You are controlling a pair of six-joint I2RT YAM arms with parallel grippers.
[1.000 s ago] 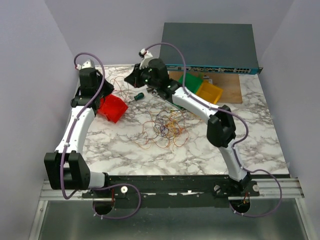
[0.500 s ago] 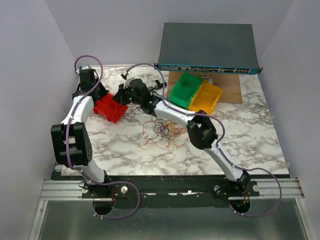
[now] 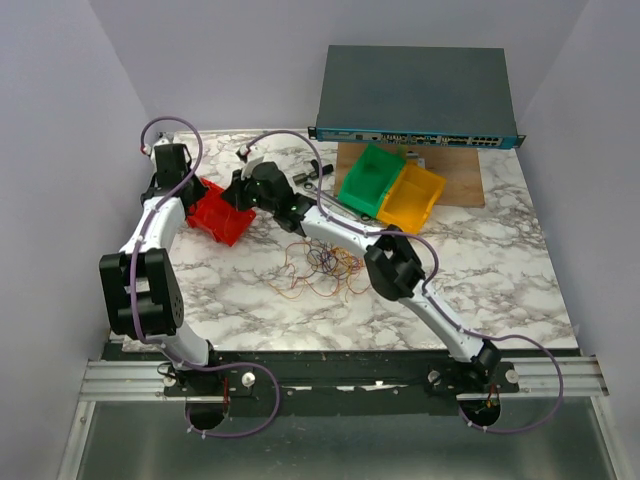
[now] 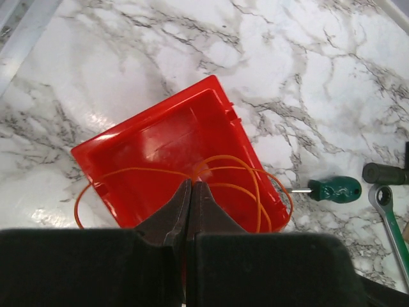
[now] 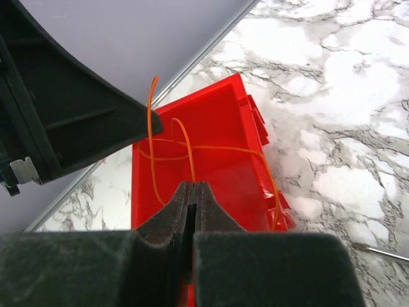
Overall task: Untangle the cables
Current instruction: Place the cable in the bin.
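Orange cable [image 4: 223, 157] has been carried from the pile [image 3: 325, 262] to over the red bin [image 4: 153, 147], both jaws pinched shut on it; dropping it likely comes next.

Lab — network switch [image 3: 417, 90], screwdriver [image 4: 333, 189]

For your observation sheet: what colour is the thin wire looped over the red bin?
Orange; the wire shows best in the left wrist view.
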